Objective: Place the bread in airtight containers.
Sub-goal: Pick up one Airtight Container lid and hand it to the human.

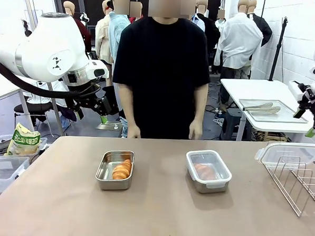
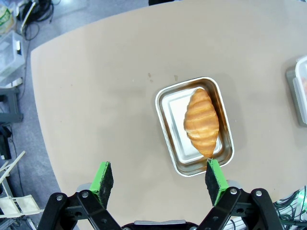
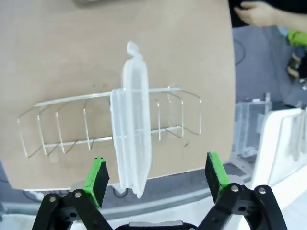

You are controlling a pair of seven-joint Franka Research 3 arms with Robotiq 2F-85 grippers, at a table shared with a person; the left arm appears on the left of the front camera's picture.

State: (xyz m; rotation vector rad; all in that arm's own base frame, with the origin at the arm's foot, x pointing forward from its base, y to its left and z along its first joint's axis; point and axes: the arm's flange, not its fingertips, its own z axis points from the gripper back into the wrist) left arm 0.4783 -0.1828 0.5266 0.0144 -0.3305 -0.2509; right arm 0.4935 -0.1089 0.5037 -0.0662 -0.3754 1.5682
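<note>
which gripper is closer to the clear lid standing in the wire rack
Right. The right gripper hangs open directly above the clear lid in the wire rack. The left gripper is open over the unlidded tin holding bread.

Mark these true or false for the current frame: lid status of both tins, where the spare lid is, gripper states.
1. The left tin holds a croissant and has no lid. True.
2. The right tin is uncovered. False: a clear lid is on it, bread inside.
3. A spare clear lid stands in the wire rack. True.
4. The left gripper is shut on the croissant. False: it is open above the table.
5. The right gripper is open. True.
</note>
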